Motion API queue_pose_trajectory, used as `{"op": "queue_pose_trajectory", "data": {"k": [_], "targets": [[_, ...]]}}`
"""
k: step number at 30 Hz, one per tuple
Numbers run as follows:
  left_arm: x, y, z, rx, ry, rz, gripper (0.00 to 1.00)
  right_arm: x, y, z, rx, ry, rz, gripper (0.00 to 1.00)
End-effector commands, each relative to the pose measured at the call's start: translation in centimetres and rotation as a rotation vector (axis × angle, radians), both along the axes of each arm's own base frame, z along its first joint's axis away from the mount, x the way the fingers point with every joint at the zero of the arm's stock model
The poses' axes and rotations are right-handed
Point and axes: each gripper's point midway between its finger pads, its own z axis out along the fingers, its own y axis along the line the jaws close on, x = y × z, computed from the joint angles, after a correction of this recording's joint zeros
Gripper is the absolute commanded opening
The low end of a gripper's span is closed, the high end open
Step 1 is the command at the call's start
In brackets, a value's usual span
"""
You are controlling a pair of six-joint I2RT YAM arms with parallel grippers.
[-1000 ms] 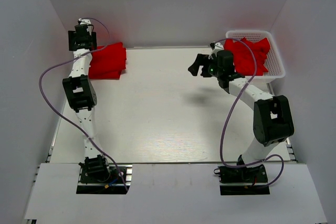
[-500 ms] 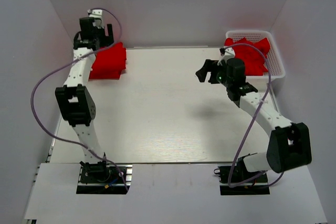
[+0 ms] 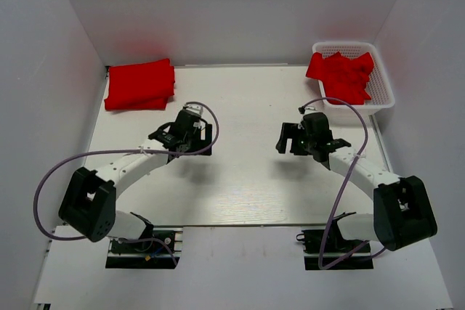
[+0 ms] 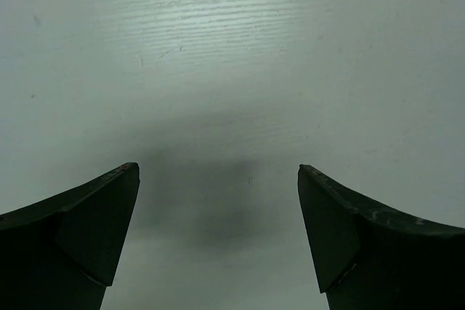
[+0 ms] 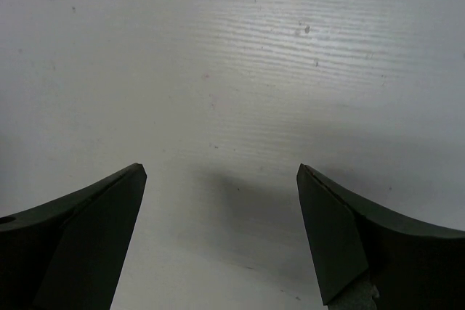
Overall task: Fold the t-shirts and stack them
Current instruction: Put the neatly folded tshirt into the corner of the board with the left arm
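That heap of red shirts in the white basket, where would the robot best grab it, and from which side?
Probably a raised fold atop the crumpled t-shirts, coming straight down with the open right gripper, the nearer arm. The basket walls block a sideways approach, and the loose heap shows creases on top. Which shirt lies uppermost is unclear.

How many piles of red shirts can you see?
2: one folded stack at the far back left, one crumpled heap in the white basket. Single shirts inside may be hidden.
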Motion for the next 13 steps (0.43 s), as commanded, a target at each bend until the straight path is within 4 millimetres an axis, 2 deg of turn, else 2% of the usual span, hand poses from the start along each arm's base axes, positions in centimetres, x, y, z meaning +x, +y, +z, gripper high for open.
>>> {"op": "queue_pose_trajectory", "data": {"k": [1,4,5,8,10,11,13], "targets": [[0.1,1.0,4.6,-0.044,-0.136,0.12,1.0,-0.5,0.9,1.0,0.057,-0.013,0.022,0.9],[-0.7,1.4,5.9,-0.033,-0.191,0.105,1.0,-0.4,2.0,1.6,0.098,-0.03,0.064,0.9],[-0.8,1.7,7.1,-0.048,-0.227,0.115,1.0,-0.3,2.2,1.5,0.104,-0.035,0.063,0.9],[-1.6,3.6,7.3,0.014,-0.234,0.155,1.0,-0.6,2.5,1.3,0.12,-0.034,0.072,0.9],[-1.8,3.6,7.5,0.011,-0.237,0.159,1.0,-0.8,2.9,1.4,0.129,-0.031,0.098,0.9],[-2.0,3.7,7.3,0.018,-0.229,0.158,1.0,-0.4,3.1,1.9,0.143,-0.058,0.101,0.9],[-2.0,3.7,8.5,-0.011,-0.266,0.161,1.0,-0.5,3.2,2.1,0.148,-0.059,0.104,0.9]]}}
